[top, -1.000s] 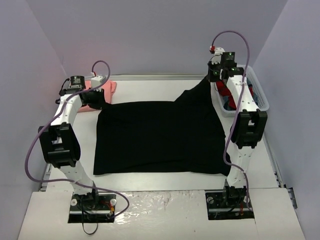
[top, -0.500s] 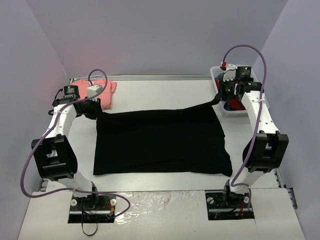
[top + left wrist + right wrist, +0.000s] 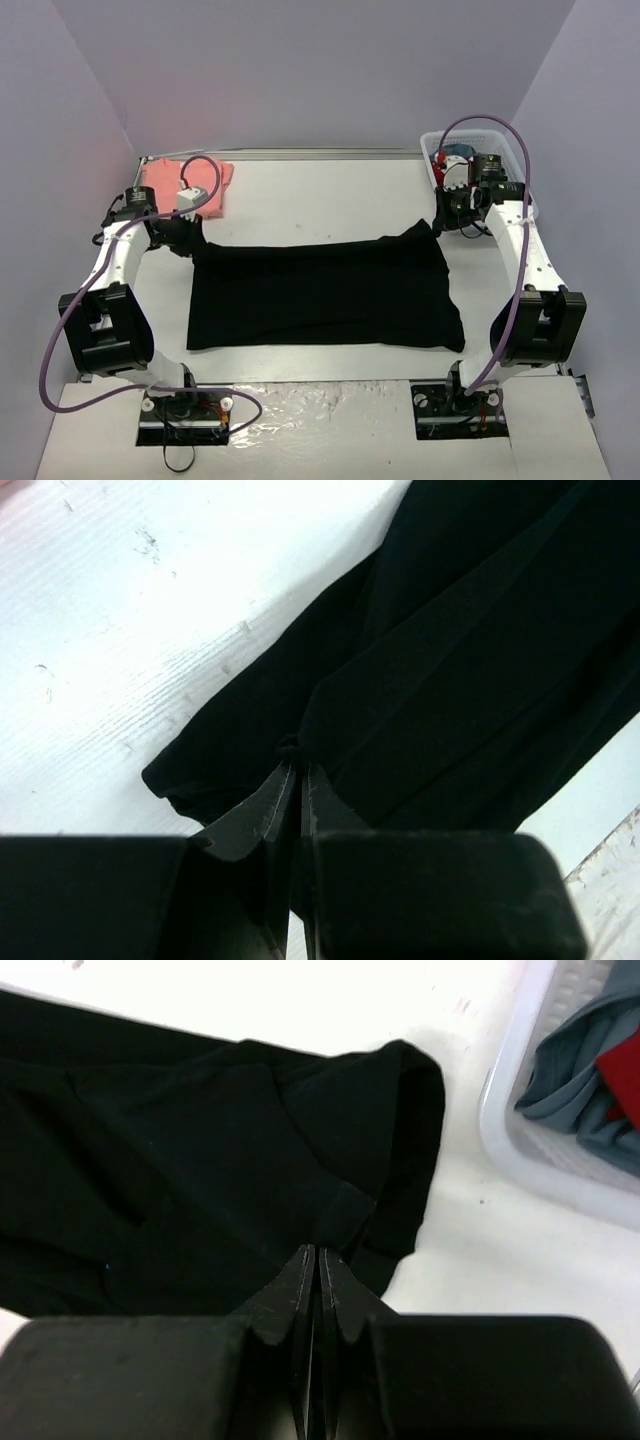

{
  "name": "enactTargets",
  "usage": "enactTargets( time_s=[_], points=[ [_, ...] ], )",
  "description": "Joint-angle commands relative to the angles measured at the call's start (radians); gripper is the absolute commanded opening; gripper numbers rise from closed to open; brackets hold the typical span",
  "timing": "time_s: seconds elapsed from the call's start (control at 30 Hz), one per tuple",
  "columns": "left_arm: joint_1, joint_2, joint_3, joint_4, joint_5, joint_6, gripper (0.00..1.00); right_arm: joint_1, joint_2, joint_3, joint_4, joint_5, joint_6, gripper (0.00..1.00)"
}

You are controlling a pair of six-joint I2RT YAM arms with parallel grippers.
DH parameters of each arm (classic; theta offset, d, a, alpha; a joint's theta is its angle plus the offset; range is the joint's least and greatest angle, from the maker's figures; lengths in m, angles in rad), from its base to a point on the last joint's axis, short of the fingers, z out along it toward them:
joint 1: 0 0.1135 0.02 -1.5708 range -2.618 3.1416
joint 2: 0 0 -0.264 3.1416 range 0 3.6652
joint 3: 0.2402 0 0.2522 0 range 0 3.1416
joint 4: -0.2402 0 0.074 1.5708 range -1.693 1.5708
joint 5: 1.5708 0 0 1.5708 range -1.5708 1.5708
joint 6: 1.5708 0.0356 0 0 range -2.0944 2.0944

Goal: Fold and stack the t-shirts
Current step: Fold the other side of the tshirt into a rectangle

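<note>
- Only the top view shows most of the pink shirt [image 3: 162, 180] at the table's [image 3: 320, 190] far left.
- Wrist views: left jaws and right jaws each clamp a far corner of the black shirt [image 3: 320, 295].

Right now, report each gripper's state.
Left gripper: shut on the black t-shirt.
Right gripper: shut on the black t-shirt, too.

Right gripper [image 3: 438, 224] dropped from high in the upper right to table level beside the basket [image 3: 470, 137]. The black shirt [image 3: 320, 295] corner it pinches came down with it, so the raised peak is gone. Left gripper [image 3: 192, 243] pulled toward the frame bottom. The shirt's far edge followed; more of the pink shirt [image 3: 165, 180] is exposed.
</note>
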Motion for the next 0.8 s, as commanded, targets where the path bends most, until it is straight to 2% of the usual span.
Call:
enactTargets(
  time_s=[0.0, 0.77],
  points=[
    [0.023, -0.053, -0.010, -0.065, 0.044, 0.097, 0.02, 0.004, -0.076, -0.025, -0.063, 0.010, -0.032, 0.00],
    [0.043, -0.136, -0.044, -0.292, 0.060, 0.328, 0.03, 0.027, -0.163, -0.130, -0.179, 0.068, -0.115, 0.00]
  ],
)
